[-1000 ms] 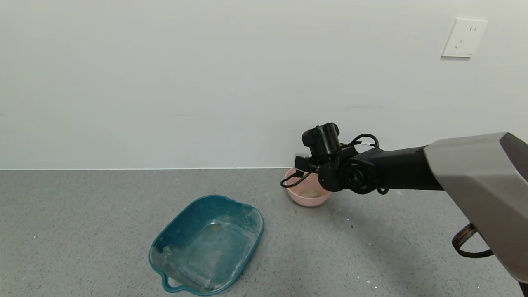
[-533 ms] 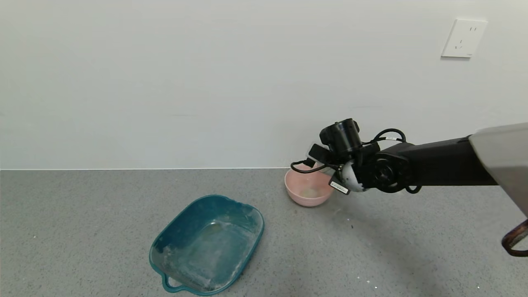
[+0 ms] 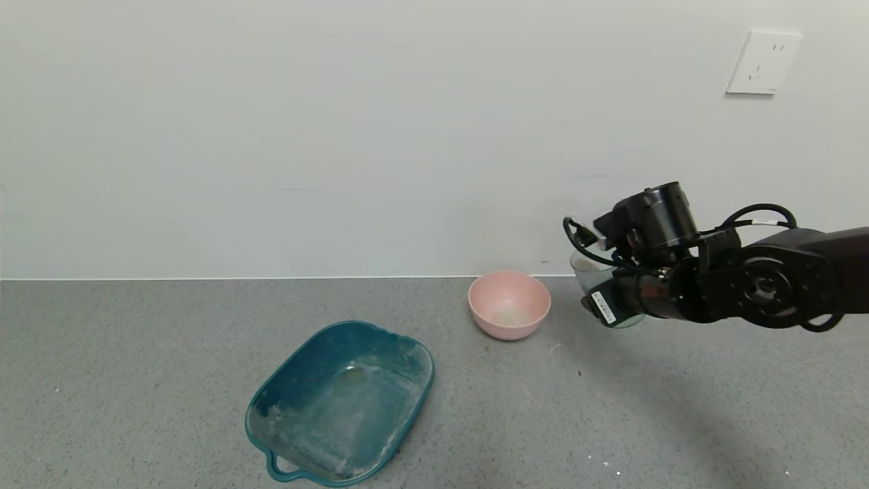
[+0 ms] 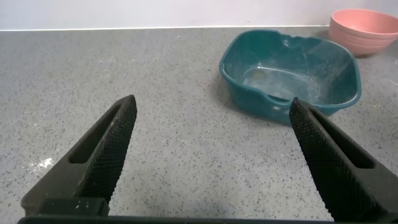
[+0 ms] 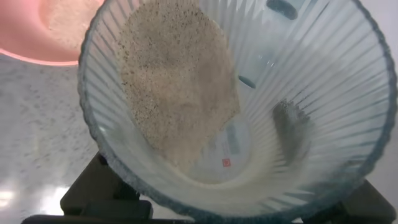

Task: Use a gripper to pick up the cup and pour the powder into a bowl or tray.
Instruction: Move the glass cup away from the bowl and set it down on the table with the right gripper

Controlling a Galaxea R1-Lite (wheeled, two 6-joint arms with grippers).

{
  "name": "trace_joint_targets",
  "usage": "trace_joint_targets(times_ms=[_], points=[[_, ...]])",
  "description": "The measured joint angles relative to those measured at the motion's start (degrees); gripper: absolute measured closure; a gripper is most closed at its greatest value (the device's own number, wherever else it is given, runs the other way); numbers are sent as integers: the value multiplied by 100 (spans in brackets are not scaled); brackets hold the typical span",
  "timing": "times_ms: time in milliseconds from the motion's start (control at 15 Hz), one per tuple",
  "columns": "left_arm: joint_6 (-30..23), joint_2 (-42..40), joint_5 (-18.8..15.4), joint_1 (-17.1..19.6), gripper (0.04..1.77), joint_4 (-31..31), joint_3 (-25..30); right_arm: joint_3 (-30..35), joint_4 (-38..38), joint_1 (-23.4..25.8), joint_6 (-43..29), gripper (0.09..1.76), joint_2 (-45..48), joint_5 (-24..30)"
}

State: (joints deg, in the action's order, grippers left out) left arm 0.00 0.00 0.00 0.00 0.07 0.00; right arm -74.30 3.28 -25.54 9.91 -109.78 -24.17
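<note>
The left gripper (image 4: 208, 168) is hovering low over the grey speckled worktop (image 3: 136, 380), near its front-left corner, with its jaws spread wide and nothing between them; it is out of the head view. Beyond it, toward the middle of the worktop, the teal tray (image 3: 341, 402) is sitting with its loop handle pointing at the front edge, and its floor is showing a whitish dusting. In the left wrist view the tray (image 4: 291, 73) is lying ahead of the open jaws, with the pink bowl (image 4: 365, 29) farther off, near the back edge.

Farther back, the pink bowl (image 3: 509, 303) is standing upright close to the back edge of the worktop, where it meets the white wall, and a little pale powder is lying in its bottom. It is well apart from the tray.

To the right of the bowl, toward the right edge, the right gripper (image 3: 614, 288) is hanging above the worktop, its jaws clamping the ribbed translucent cup (image 3: 597, 275). The cup is being held clear of the surface, beside the bowl rather than over it. The right wrist view is looking straight into the cup (image 5: 298, 124), where a patch of tan powder (image 5: 177, 81) is clinging to the inner wall, and the bowl's rim (image 5: 37, 53) is showing just past the cup's lip.

A white wall socket (image 3: 764, 62) is sitting high on the wall at the far right.
</note>
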Motion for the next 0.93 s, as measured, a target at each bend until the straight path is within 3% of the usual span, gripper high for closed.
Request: trace_joint_targets(times_ms=[333,667,933], points=[[0,0,0,0,5,-2,0,1097,-608,296,-1200,51,707,605],[0,0,0,0,5,0,0,2643,-3155,661,-1289,51,859,1081],[0,0,0,0,5,-2,0,3387,-4798,722,-1304,51,528,1145]])
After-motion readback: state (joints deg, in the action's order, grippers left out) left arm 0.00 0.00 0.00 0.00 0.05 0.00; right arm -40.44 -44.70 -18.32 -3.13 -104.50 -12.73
